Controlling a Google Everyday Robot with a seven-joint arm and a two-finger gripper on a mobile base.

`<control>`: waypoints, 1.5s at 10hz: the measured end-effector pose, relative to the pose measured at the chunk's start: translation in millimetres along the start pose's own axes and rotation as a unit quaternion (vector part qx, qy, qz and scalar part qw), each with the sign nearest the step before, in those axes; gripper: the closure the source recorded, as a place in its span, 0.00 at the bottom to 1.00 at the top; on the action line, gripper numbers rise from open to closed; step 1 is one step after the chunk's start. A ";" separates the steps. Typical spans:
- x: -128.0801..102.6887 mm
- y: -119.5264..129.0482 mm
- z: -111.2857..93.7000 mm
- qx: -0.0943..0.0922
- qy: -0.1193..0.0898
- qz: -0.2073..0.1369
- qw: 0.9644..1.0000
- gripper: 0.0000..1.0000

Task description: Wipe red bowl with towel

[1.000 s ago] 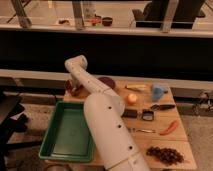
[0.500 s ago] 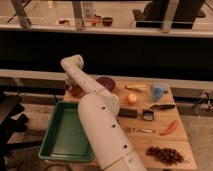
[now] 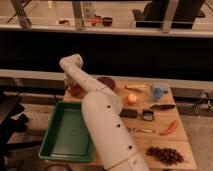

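Observation:
The dark red bowl [image 3: 107, 81] stands at the back of the wooden table [image 3: 150, 140], partly hidden behind my white arm. A light blue crumpled thing [image 3: 159, 91], possibly the towel, lies at the back right. My arm rises from the bottom, bends at the elbow and comes down at the table's back left corner. My gripper [image 3: 75, 90] is there, low over the table, left of the bowl, with a reddish-brown mass around it. I cannot tell what that mass is.
A green tray [image 3: 60, 135] sits at the table's left front. On the table are an orange fruit [image 3: 132, 98], a yellow item [image 3: 136, 87], black objects [image 3: 148, 115], a red pepper-like thing [image 3: 170, 127] and dark grapes [image 3: 162, 154]. A dark wall rises behind.
My arm's elbow has swung a little to the left and the gripper end has stayed low at the back left corner. The objects on the table have not moved.

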 end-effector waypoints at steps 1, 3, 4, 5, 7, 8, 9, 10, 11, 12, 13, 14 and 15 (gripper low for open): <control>-2.6 0.6 -1.9 0.001 -0.002 0.002 1.000 0.99; -9.4 3.8 -6.8 0.002 -0.009 0.008 1.000 0.99; -12.9 3.5 -8.8 0.003 -0.012 0.009 1.000 0.99; -16.2 4.9 -10.2 0.002 -0.015 0.012 1.000 0.99; -18.3 9.9 -12.6 -0.002 -0.015 0.017 1.000 0.99; -18.8 13.9 -13.8 -0.006 -0.014 0.021 1.000 0.99; -19.7 16.9 -13.9 -0.009 -0.014 0.024 1.000 0.99; -20.3 26.5 -15.0 -0.015 -0.013 0.033 0.999 0.99; -20.2 33.9 -15.7 -0.020 -0.012 0.038 0.999 0.99; -19.3 43.6 -16.7 -0.024 -0.010 0.044 0.999 0.99; -17.4 51.1 -16.6 -0.031 -0.006 0.049 0.998 0.99; -17.8 53.1 -14.7 -0.032 -0.006 0.051 0.998 0.99; -17.1 53.8 -13.3 -0.033 -0.005 0.052 0.998 0.99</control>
